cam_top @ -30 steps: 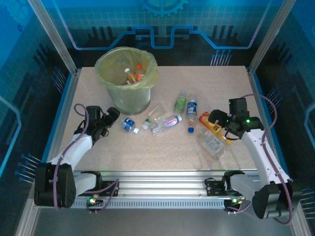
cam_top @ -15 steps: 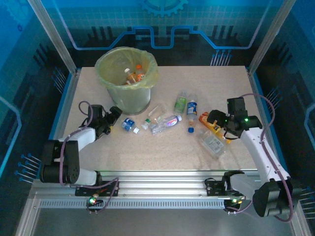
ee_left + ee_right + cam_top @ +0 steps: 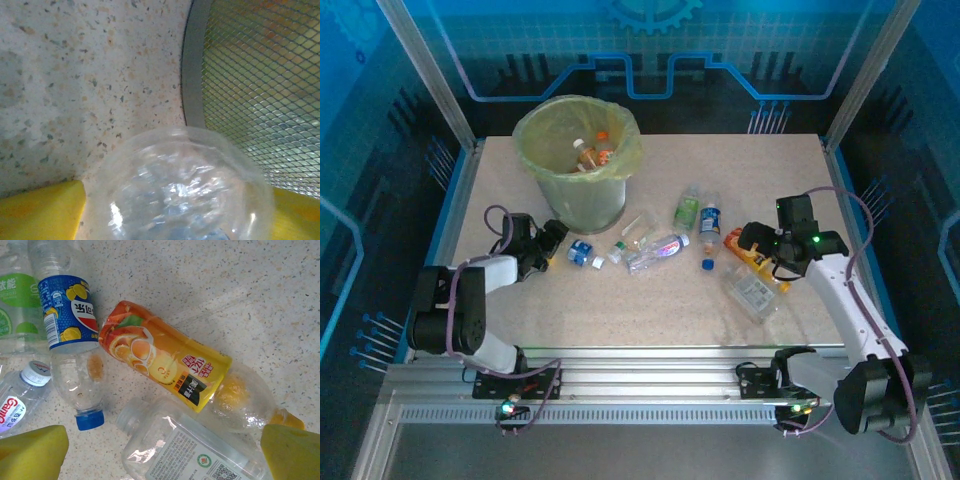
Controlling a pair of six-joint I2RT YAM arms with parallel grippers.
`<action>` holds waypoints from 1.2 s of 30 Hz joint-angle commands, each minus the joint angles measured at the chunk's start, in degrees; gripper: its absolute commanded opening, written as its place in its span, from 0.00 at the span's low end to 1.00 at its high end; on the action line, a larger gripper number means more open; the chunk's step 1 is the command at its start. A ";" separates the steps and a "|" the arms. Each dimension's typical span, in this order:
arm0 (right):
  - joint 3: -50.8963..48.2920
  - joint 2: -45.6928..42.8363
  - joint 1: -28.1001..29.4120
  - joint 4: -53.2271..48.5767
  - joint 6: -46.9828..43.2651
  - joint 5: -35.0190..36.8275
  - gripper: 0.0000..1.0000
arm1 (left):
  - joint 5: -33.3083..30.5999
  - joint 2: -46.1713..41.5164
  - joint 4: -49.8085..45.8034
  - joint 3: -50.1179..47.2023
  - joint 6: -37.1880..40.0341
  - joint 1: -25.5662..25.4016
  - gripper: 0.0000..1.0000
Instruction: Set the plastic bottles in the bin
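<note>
Several plastic bottles lie mid-table. A small blue-labelled bottle (image 3: 582, 252) lies just right of my left gripper (image 3: 551, 239). In the left wrist view its clear base (image 3: 180, 190) sits between the wide-apart yellow fingers (image 3: 40, 212) of my left gripper (image 3: 180, 212), beside the bin's mesh wall (image 3: 250, 75). The bin (image 3: 532, 150) holds a few bottles (image 3: 590, 152). My right gripper (image 3: 753, 242), (image 3: 162, 447) hangs open over an orange-labelled bottle (image 3: 170, 360), (image 3: 748, 250) and a clear white-labelled bottle (image 3: 192, 452), (image 3: 752, 290), holding nothing.
More bottles lie between the arms: a green-labelled one (image 3: 686, 210), a blue-labelled one (image 3: 710, 218), (image 3: 70, 320), a clear one (image 3: 638, 228) and one with a red logo (image 3: 658, 248). Glass walls and metal posts ring the table.
The left arm's elbow has swung forward and slightly to the right while its gripper stayed by the blue-labelled bottle. The right gripper has stayed almost still over the orange bottle.
</note>
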 commanded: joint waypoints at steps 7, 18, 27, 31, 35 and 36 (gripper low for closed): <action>1.76 -0.09 1.28 -0.30 0.79 1.11 1.00 | -0.44 0.75 2.22 1.50 0.24 0.38 0.54; 1.72 -0.40 1.44 0.08 0.97 1.16 1.00 | -19.15 -21.58 -17.51 1.30 11.52 0.38 0.45; 1.56 1.17 1.93 1.95 1.08 0.35 1.00 | -30.17 -44.16 -29.30 8.32 24.37 0.37 0.41; 1.60 1.22 2.00 2.24 0.97 0.35 1.00 | -29.60 -46.74 -30.85 14.79 29.69 0.37 0.40; 1.45 0.67 2.00 2.07 0.89 0.35 1.00 | -27.75 -46.90 -27.91 20.41 33.94 0.33 0.39; 1.41 0.48 2.01 1.98 0.96 0.44 1.00 | -27.14 -46.64 -26.27 21.55 34.91 0.38 0.38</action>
